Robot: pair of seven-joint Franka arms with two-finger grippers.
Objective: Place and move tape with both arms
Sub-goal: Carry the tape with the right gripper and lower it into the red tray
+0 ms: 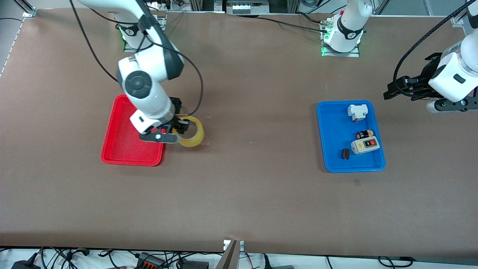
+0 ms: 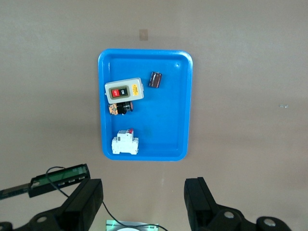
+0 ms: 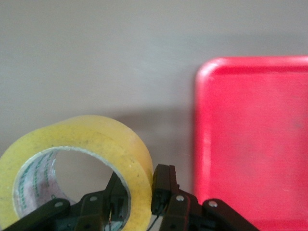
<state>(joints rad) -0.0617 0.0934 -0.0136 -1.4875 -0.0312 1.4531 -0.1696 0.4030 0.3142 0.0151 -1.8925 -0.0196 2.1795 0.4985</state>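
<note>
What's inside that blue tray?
The blue tray holds a white block, a grey button box, a small dark cylinder and a dark little piece. Nothing covers them; no tape there.

Bare table [image 1: 254,179] between red tray [image 1: 119,149] and blue tray [image 1: 336,157]: free passage for my grippers.

The front camera looks down from high across the table [image 1: 239,201], facing the bases at twelve o'clock. The left wrist camera hangs well above the blue tray [image 2: 187,96], the right wrist camera close beside the red tray [image 3: 250,144]; the front view shows both trays.
</note>
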